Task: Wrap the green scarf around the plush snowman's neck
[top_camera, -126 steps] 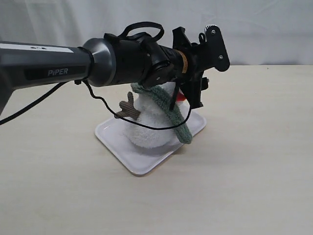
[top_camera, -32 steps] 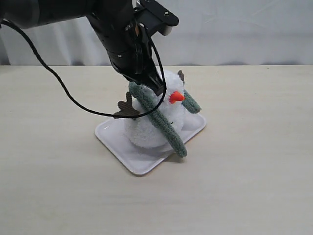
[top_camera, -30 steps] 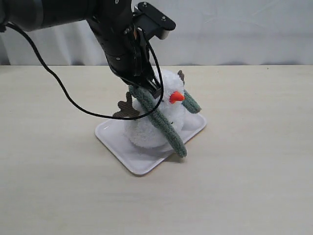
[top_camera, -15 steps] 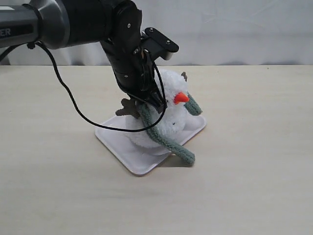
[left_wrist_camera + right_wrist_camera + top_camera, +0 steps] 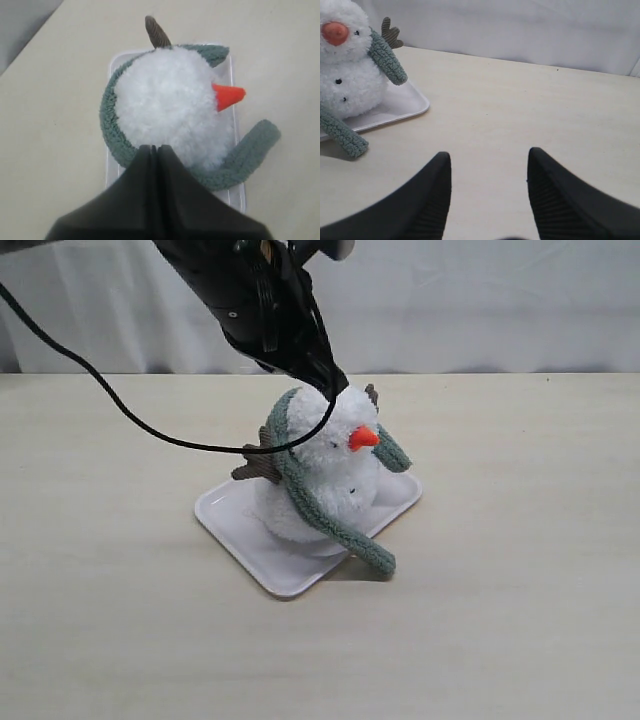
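The plush snowman (image 5: 330, 458) stands upright on a white tray (image 5: 272, 575), its orange nose (image 5: 362, 437) pointing right. The green scarf (image 5: 372, 553) loops behind its head and neck. One long end hangs down its front to the tray's edge, and a short end (image 5: 395, 452) sticks out on the right. My left gripper (image 5: 333, 388) hovers just above the head, shut and empty. From above, the left wrist view shows its fingertips (image 5: 155, 148) pressed together over the snowman (image 5: 170, 100) and scarf (image 5: 111, 131). My right gripper (image 5: 490, 157) is open over bare table, well away from the snowman (image 5: 345, 65).
A brown twig arm (image 5: 258, 465) sticks out on the snowman's left and another (image 5: 371, 394) behind its head. The left arm's black cable (image 5: 150, 425) sags beside the toy. The pale table (image 5: 520, 540) stretches around the tray, with a white curtain behind it.
My left gripper has lifted from beside the snowman's neck to above its head. The scarf stays draped round the neck, its long end resting a little lower and further right.
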Tool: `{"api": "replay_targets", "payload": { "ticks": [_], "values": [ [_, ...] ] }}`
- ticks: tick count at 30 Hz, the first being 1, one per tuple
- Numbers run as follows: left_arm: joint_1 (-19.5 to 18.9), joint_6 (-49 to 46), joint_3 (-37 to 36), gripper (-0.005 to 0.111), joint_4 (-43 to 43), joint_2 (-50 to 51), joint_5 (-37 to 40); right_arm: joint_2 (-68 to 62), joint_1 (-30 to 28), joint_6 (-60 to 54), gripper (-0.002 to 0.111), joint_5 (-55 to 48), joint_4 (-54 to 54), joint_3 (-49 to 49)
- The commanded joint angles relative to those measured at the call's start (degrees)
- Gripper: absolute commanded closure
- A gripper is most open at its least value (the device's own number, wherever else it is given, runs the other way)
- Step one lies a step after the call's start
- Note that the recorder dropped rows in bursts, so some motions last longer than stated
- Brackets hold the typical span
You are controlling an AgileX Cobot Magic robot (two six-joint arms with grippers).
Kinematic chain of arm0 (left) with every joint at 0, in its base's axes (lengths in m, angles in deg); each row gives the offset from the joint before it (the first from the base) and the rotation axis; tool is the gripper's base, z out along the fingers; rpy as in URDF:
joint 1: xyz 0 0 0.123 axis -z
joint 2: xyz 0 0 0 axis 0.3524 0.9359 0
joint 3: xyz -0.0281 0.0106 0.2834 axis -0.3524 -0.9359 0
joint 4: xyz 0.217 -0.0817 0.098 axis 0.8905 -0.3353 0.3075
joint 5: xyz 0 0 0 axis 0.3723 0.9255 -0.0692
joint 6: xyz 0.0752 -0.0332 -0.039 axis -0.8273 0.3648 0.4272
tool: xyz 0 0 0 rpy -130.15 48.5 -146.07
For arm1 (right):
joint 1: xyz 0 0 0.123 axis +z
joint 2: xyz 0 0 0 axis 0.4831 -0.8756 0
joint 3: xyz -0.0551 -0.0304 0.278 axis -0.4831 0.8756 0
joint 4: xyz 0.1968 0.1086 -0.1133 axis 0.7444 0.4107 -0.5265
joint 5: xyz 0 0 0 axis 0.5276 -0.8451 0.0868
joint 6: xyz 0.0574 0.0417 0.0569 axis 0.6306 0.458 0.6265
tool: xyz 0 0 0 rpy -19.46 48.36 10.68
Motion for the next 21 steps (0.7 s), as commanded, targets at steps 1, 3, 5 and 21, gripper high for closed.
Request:
{"api": "replay_targets", "payload": {
  "ticks": [1,3,5,21],
  "values": [
    [3.05,3.35,0.32,0.107,4.09,-2.84,0.59,0.28,-0.10,0.01,0.062,0.25,0.06,0.12],
    [4.34,4.25,0.32,0.107,4.99,-3.83,0.72,0.28,-0.10,0.01,0.062,0.25,0.06,0.12],
    [5.65,4.79,0.32,0.107,5.56,-4.96,0.61,0.28,-0.10,0.01,0.062,0.25,0.06,0.12],
    [7.86,15.21,-34.38,0.107,14.49,-32.79,-23.17,0.28,-0.10,0.01,0.062,0.25,0.06,0.12]
  ]
}}
